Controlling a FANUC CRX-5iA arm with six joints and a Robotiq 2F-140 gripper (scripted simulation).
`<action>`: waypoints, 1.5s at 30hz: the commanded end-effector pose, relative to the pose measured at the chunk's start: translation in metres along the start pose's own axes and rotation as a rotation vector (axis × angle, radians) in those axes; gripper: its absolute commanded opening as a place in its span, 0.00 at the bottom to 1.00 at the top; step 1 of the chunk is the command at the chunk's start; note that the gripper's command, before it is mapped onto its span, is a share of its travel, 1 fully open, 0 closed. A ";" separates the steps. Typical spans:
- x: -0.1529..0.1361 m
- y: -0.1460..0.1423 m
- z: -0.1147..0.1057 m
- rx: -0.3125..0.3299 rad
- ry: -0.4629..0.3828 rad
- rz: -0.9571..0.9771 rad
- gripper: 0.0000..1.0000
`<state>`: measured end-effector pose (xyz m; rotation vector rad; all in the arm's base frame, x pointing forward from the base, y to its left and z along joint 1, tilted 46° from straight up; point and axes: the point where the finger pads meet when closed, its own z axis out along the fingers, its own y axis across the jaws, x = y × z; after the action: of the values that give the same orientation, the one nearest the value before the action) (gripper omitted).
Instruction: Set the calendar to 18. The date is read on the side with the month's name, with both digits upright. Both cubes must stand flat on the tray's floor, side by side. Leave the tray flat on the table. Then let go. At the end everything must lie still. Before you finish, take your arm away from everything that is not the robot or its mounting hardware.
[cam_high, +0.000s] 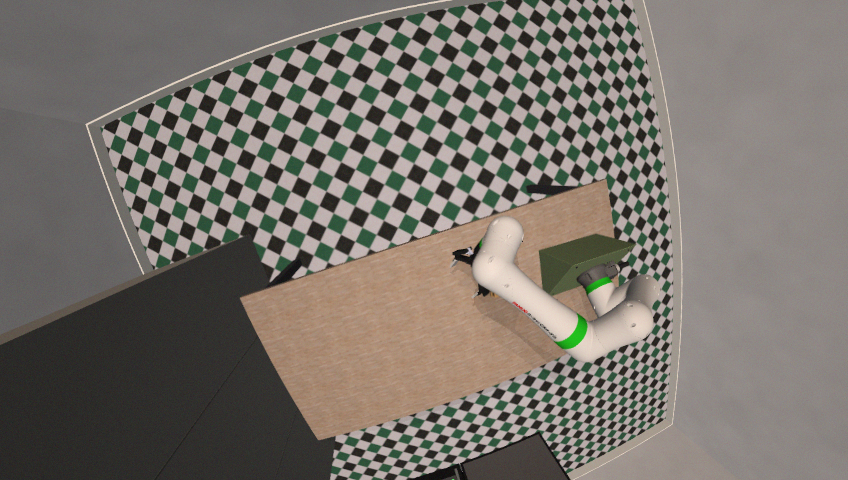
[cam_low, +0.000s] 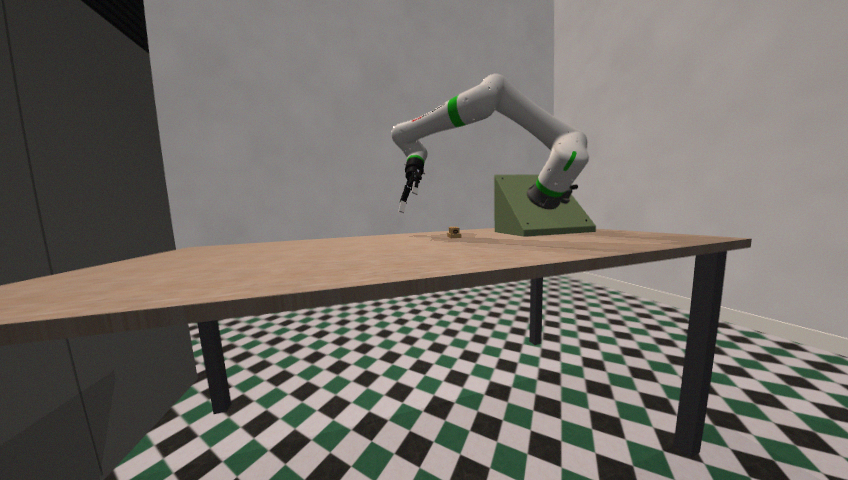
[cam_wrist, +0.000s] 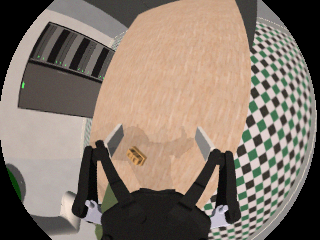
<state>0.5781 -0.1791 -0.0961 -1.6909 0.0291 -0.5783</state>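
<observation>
hovering with gripper (cam_high: 466, 278) (cam_low: 408, 199) (cam_wrist: 159, 131) spread wide, holding nothing, well above the table (cam_high: 380, 356) (cam_low: 357, 267) (cam_wrist: 175, 65); below, off to the left of the finger gap's middle in the wrist view, see the small calendar (cam_high: 493, 293) (cam_low: 454, 232) (cam_wrist: 136, 155) on the tabletop, long axis slanting across the closing line; probably needs a sideways shift and a wrist turn before lowering; cannot tell the digits; farther off, toward the arm's foot, see the green wedge base (cam_high: 556, 267) (cam_low: 509, 211) (cam_wrist: 107, 200)

A green wedge-shaped block (cam_high: 559, 264) (cam_low: 508, 211) stands on the wooden table (cam_high: 380, 350) (cam_low: 333, 261) (cam_wrist: 185, 65). Below spreads a checkered floor (cam_high: 380, 142) (cam_low: 416, 380) (cam_wrist: 280, 100) in green, black and white; a dark cabinet with slatted bays and green lights (cam_wrist: 62, 82) stands beyond one long edge.
</observation>
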 end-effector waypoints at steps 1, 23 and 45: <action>0.000 0.000 0.000 0.000 0.000 0.000 1.00; -0.006 -0.019 0.010 -0.058 -0.060 -0.119 1.00; -0.075 -0.106 0.034 -0.227 -0.424 -0.720 1.00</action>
<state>0.5116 -0.1104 -0.0363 -1.9686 -0.7231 -0.7144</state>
